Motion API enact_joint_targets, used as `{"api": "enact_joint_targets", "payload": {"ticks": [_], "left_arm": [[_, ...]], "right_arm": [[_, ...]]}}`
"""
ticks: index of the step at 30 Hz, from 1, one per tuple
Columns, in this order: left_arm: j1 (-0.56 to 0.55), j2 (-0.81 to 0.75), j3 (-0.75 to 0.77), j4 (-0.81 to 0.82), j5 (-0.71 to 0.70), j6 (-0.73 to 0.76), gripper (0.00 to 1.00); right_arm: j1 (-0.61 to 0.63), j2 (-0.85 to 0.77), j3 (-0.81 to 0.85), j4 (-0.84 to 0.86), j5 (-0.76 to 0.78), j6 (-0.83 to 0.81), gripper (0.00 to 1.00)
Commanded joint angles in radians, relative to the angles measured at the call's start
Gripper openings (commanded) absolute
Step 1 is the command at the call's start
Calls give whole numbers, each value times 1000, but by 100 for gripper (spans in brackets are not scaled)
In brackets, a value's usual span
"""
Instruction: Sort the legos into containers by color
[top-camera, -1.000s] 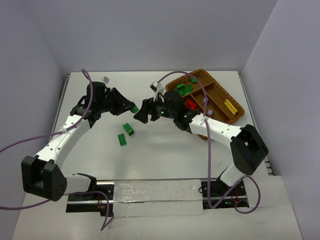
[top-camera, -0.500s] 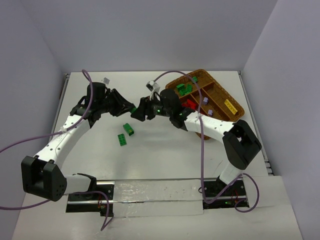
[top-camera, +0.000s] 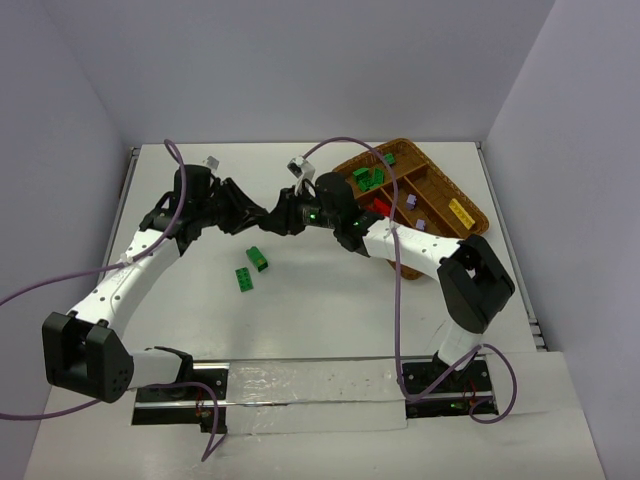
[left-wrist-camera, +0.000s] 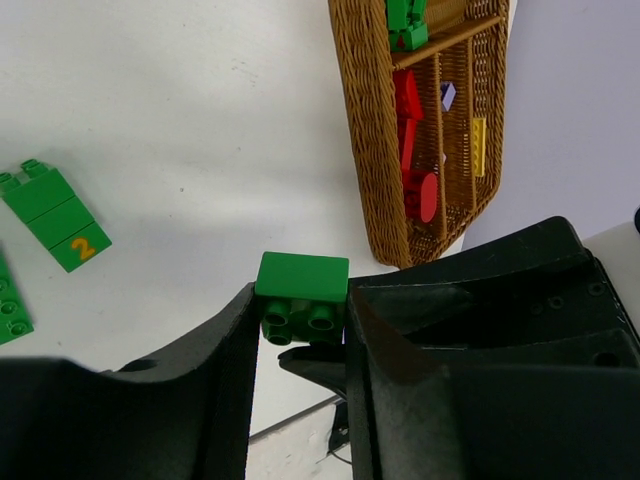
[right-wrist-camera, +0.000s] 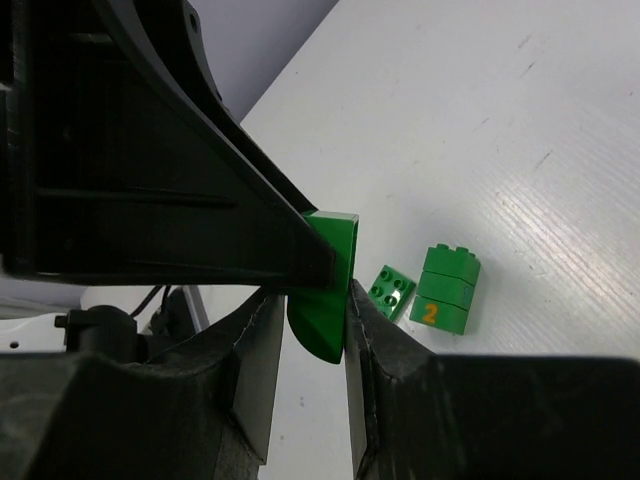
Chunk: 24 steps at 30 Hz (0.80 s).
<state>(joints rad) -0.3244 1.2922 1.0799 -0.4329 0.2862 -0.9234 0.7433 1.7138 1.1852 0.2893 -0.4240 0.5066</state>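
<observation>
A small green lego (left-wrist-camera: 302, 276) hangs above the table, between my grippers. My left gripper (left-wrist-camera: 300, 302) is letting go of it, studs facing the camera. My right gripper (right-wrist-camera: 312, 300) is shut on the same lego (right-wrist-camera: 336, 250), right against the left gripper's finger. From above, the two grippers (top-camera: 262, 213) (top-camera: 277, 218) meet tip to tip left of the wicker tray (top-camera: 441, 171), hiding the lego. Two more green legos lie on the table: a tall one marked 2 (top-camera: 258, 259) and a flat one (top-camera: 244, 279). The containers hold green (top-camera: 368, 178), red (top-camera: 380, 207), lilac (top-camera: 410, 200) and yellow (top-camera: 461, 211) legos.
The tray's woven wall (left-wrist-camera: 360, 130) stands to the right of the held lego. Purple cables run along both arms. White walls close the table at the back and sides.
My right gripper has moved left to meet the left gripper and shut on the green lego that the left one is letting go of. The left arm has stayed put.
</observation>
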Motion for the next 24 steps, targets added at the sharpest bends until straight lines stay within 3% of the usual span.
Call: {"api": "enact_joint_targets", "payload": {"ticks": [1, 2, 5, 8, 11, 19, 24], "left_arm": [[2, 8, 73, -39, -55, 28, 69], [2, 14, 85, -57, -65, 37, 87], [3, 23, 132, -99, -118, 63, 99], [41, 59, 256, -281, -282, 132, 99], [90, 59, 294, -326, -373, 163, 99], [111, 41, 230, -277, -295, 183, 99], [113, 27, 255, -292, -310, 218, 98]], "right_arm": [[4, -8, -4, 51, 11, 19, 0], [-2, -12, -12, 41, 28, 18, 0], [-28, -30, -29, 1, 76, 20, 0], [-110, -59, -29, -140, 180, 1, 0], [-195, -99, -67, -179, 263, 4, 0], [-443, -24, 54, -298, 590, -13, 0], [-575, 130, 239, -334, 604, -17, 0]]}}
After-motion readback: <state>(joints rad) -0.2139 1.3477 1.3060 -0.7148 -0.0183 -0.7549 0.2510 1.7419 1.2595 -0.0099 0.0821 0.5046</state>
